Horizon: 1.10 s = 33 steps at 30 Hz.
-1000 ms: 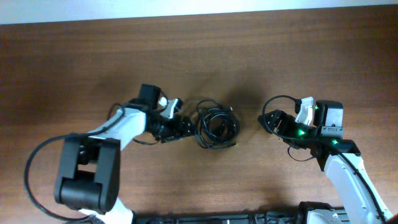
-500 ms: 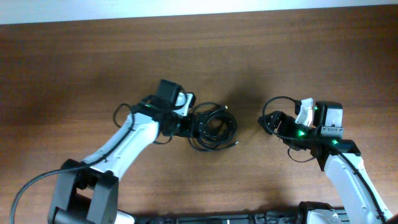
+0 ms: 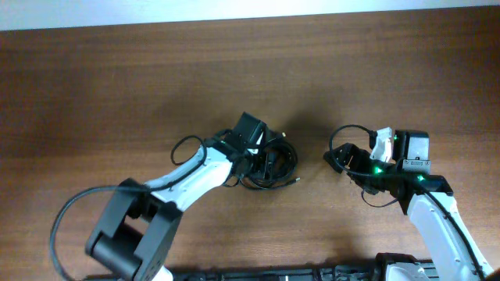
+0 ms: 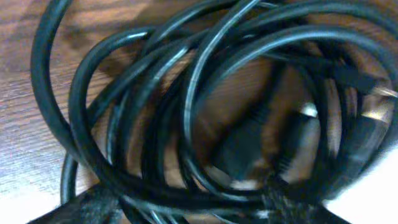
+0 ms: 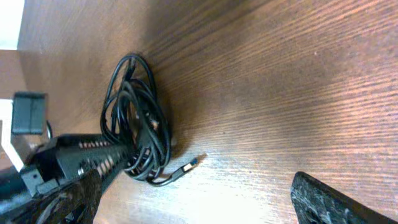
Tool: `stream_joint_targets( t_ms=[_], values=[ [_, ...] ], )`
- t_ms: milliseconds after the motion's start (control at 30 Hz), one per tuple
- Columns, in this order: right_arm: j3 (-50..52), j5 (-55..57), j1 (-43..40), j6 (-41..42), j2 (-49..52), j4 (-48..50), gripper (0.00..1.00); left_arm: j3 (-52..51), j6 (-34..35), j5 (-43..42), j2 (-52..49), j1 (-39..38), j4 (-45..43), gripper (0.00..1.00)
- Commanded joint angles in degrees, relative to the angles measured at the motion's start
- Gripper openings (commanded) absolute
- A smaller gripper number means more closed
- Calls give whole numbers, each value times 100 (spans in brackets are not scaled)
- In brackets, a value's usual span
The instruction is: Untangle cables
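L claw (image 3: pixel 262 161) on cables (image 5: pixel 134 121) coil; R claw (image 5: pixel 194 200) agape.

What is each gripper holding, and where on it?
Right gripper: nothing, jaws open. Left gripper is at the tangled coil of thin black cables; grip cannot be told.

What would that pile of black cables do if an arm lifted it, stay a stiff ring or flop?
Probably flop: the cables lie in loose, overlapping loops, so they would likely sag and dangle. They look thin, so probably light. The plug sticking out free might swing or snag.
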<state>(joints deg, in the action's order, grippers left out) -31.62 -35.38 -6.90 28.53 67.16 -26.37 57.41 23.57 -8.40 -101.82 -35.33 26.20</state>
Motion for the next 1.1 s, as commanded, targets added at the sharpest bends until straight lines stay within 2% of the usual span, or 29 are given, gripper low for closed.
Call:
stream_joint_targets(
  t_ms=[0, 133, 167, 267, 400, 533, 700, 1067],
  values=[
    [-11, 33, -26, -2, 9, -55, 97, 44, 66, 9, -184, -20, -50, 46],
    [-11, 33, -26, 0, 9, -81, 96, 46, 61, 2, -177, -15, -66, 3],
    [-11, 33, -26, 0, 9, -94, 96, 46, 55, 7, -168, -13, -63, 0],
    [-11, 33, -26, -2, 9, -136, 97, 111, -391, 7, -122, -13, 35, 0],
    [-11, 33, -26, -2, 9, -133, 97, 431, -1115, 9, 138, -13, 756, 0],
    [-11, 33, -26, 0, 9, -131, 97, 844, -2201, -4, 555, -15, 1499, 0],
    [-11, 28, -26, -2, 9, -131, 99, 866, -3233, -444, 940, -15, 1635, 0],
    [-11, 4, -26, -116, 9, -52, 99, 866, -3246, -446, 970, -15, 1626, 0]
  ],
)
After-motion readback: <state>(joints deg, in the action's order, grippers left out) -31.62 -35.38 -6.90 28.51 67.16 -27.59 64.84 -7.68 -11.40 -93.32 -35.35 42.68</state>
